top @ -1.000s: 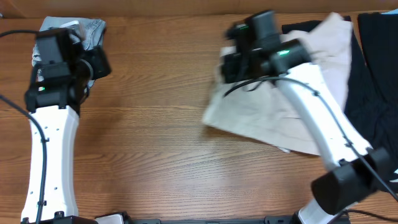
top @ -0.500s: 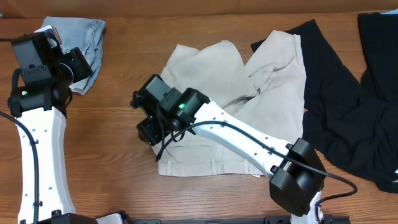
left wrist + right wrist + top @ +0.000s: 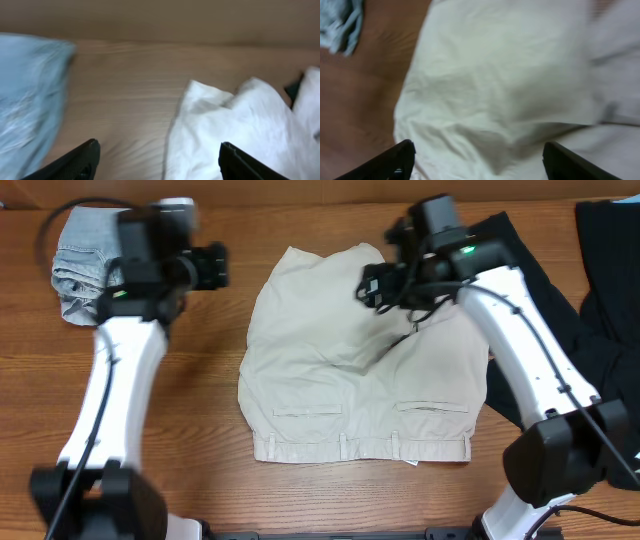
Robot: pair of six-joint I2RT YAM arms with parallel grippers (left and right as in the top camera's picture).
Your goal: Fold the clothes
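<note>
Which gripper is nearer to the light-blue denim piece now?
Left. The left gripper is beside the light-blue denim piece; the right gripper hangs over the beige shorts, farther away.

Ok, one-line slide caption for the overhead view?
Beige shorts spread pockets-up on the table, open right gripper over them, open left gripper alongside; denim piece and black garments at the sides.

The left arm (image 3: 115, 375) is extended from the lower left of the overhead frame to the upper left, the left gripper (image 3: 210, 266) turned toward the centre, jaws spread wide. The right arm (image 3: 520, 350) is raised from the lower right; the right gripper (image 3: 372, 285) is held at upper centre, jaws equally wide.
</note>
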